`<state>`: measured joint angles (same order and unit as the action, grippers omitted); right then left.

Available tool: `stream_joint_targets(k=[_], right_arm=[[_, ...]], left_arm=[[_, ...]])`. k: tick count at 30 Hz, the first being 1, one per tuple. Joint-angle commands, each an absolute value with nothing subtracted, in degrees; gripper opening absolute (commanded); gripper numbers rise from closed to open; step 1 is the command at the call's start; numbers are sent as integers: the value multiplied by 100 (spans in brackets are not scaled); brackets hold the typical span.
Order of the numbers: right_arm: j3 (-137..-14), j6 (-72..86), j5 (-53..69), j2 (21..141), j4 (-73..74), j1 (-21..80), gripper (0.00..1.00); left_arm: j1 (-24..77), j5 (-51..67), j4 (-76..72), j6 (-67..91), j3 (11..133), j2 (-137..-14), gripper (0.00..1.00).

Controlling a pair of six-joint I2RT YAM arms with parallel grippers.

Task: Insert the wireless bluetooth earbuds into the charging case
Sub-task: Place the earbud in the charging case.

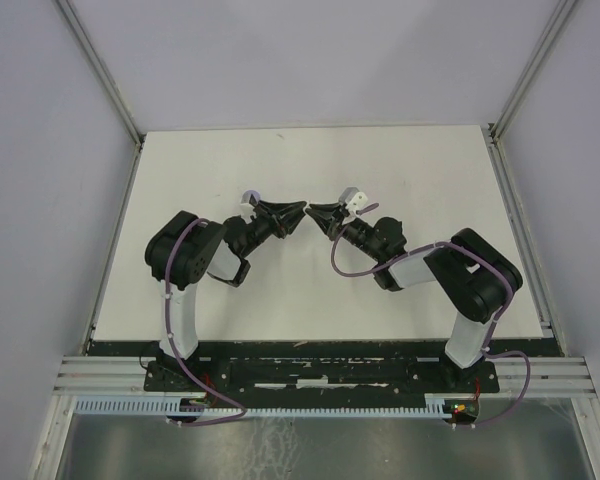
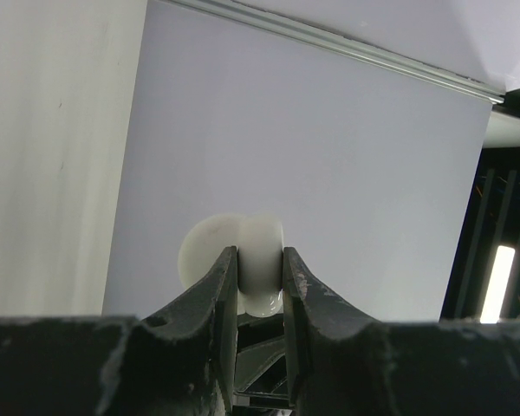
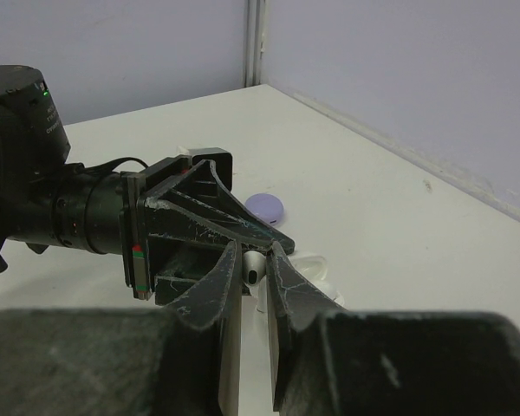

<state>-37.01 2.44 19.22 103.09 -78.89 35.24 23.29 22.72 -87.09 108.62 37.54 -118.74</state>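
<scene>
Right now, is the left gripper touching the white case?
Touching. Left wrist view: the left gripper pinches the white case, both fingers flush against its sides, no gap.

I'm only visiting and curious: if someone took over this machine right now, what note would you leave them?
Left gripper: shut on the white charging case.
Right gripper: shut on a small white earbud, tip to tip with the left.
A lavender disc lies on the table.
Done: case and earbud picked up.
Left: seat the earbud in the case. Other earbuds are not visible.
</scene>
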Motion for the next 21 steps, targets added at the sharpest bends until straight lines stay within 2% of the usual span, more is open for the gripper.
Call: stream_joint_targets(k=[1,21], right_arm=[[-3688,119,1869,10319,-8269,3546,1],[-3560,-147,1523,10208,-8263,3470,1]], left_arm=[[2354,2442,-9913,10953,3892,-11696,3],[2347,2687,-9909,10983,3944,-11644,3]])
